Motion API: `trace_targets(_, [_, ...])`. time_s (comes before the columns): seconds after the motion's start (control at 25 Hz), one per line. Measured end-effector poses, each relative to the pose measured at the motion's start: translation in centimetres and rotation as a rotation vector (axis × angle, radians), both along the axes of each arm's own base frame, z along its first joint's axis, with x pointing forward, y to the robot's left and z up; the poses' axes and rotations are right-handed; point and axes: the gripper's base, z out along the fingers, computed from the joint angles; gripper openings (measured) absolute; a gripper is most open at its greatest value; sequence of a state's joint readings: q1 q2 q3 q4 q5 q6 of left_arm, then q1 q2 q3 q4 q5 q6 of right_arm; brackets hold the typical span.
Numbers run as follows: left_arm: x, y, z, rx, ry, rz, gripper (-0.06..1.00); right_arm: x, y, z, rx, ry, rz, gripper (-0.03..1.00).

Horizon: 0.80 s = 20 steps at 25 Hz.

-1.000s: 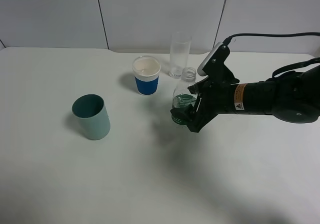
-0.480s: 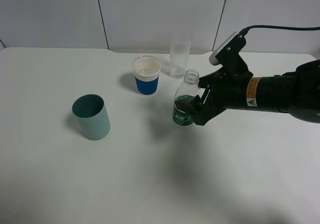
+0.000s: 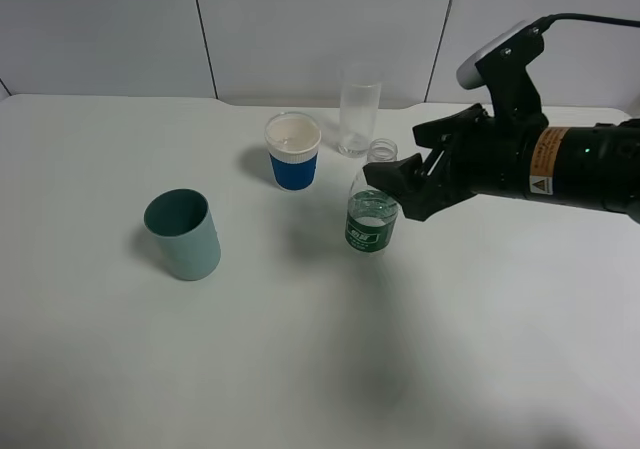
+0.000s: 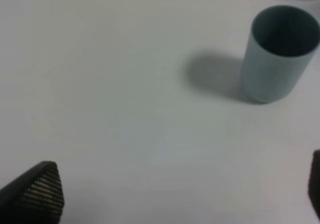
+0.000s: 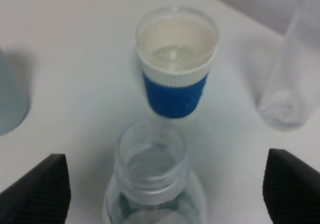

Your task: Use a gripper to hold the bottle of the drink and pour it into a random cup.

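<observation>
The bottle of the drink, clear plastic with a dark green label and no cap, stands upright on the white table. My right gripper is open, just right of the bottle's neck and a little above it, not touching it. In the right wrist view the bottle's open mouth lies between the wide-spread fingertips of the right gripper. A blue-and-white cup stands behind the bottle to the left, also in the right wrist view. My left gripper is open above bare table.
A teal cup stands at the left, also in the left wrist view. A straight clear glass stands at the back by the wall, also in the right wrist view.
The right gripper set the tilted bottle upright on the table, opened, and drew back up and to the right. The cups have not moved.
</observation>
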<state>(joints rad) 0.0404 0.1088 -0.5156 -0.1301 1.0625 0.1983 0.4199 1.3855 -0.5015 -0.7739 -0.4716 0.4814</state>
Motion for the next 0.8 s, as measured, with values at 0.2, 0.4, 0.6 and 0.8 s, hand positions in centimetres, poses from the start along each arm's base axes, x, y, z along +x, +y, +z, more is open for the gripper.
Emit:
trace_targets(0.2, [0.0,0.0,0.0,0.0,0.0,0.0,0.99,-0.7,-0.8,2.2,0.028,-0.053,-0.056,0.77])
trace_targets(0.4, [0.0,0.0,0.0,0.0,0.0,0.0,0.99,-1.7,-1.9,4.6,0.073,-0.114,-0.132,0.77])
trace_targets(0.6, [0.0,0.0,0.0,0.0,0.0,0.0,0.99,-2.7,-3.4,6.7,0.08,-0.175,-0.235,0.77])
trace_targets(0.8, [0.0,0.0,0.0,0.0,0.0,0.0,0.99,-3.9,-5.6,8.8,0.105,-0.261,-0.345,0.77])
